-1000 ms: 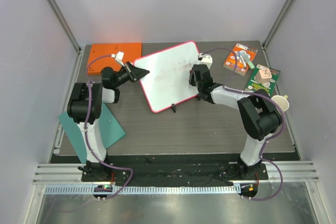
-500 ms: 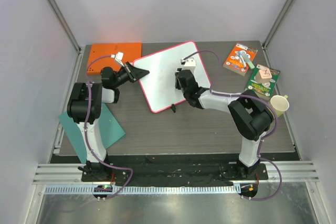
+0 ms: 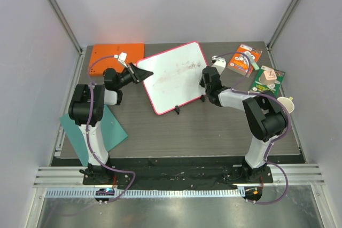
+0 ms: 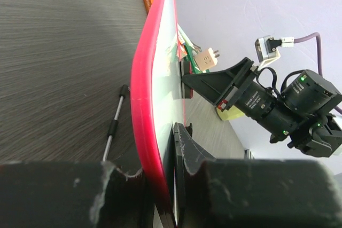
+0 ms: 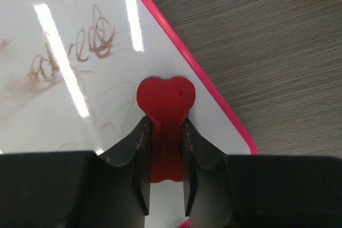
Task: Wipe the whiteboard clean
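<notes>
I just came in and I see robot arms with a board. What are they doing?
They're cleaning a whiteboard. The left hand clamps the board's left edge, probably to steady it. The right hand is shut on a red bone-shaped eraser, pressed on the board near its right edge. Smudgy brown writing shows on the board, so the job isn't finished.

A dark grey wood-grain table [image 3: 187, 132] fills the middle of the top view. Plain pale lilac-grey panels close it in: a back wall [image 3: 176, 4] across the top, a left wall [image 3: 26, 68] and a right wall [image 3: 320, 78]. Slanted aluminium posts stand in the upper left [image 3: 56, 9] and upper right [image 3: 288, 9] corners. Along the bottom run a black strip [image 3: 176, 166], an aluminium rail [image 3: 171, 177], a white slotted strip [image 3: 176, 192] and a brushed metal sheet [image 3: 176, 212]. The light is soft and even.
</notes>
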